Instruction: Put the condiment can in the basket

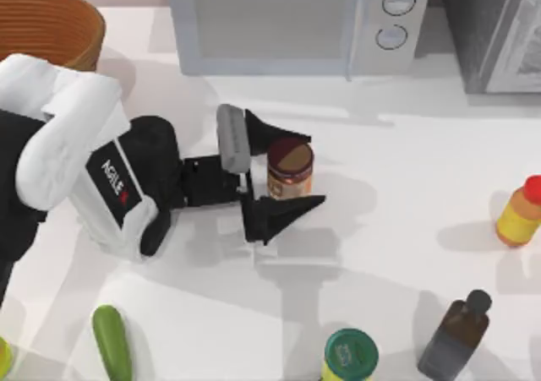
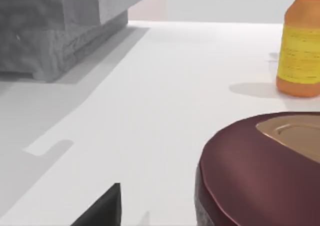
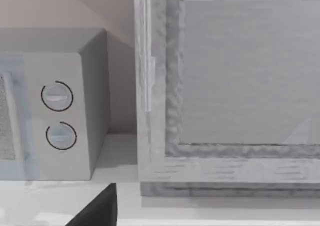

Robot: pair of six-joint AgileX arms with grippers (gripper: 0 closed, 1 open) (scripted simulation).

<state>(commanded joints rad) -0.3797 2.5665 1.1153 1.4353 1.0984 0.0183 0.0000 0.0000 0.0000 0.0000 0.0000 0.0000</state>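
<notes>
The condiment can (image 1: 290, 168) stands upright on the white table near the middle, with a dark brown top and an orange-brown label. My left gripper (image 1: 306, 170) is open and straddles it, one black finger on each side. In the left wrist view the can (image 2: 260, 171) looms close, and a gap separates it from the one black finger (image 2: 102, 211). The basket (image 1: 42, 24), tan-brown wicker, sits at the table's far left corner behind my left arm. A dark finger (image 3: 95, 210) of my right gripper shows in the right wrist view, facing the microwave.
A grey microwave (image 1: 287, 22) and a grey cabinet (image 1: 499, 26) stand along the back. A red-capped yellow bottle (image 1: 520, 212) is at the right edge. A dark bottle (image 1: 456, 334), a green-lidded can (image 1: 349, 356) and a green vegetable (image 1: 112, 343) lie near the front.
</notes>
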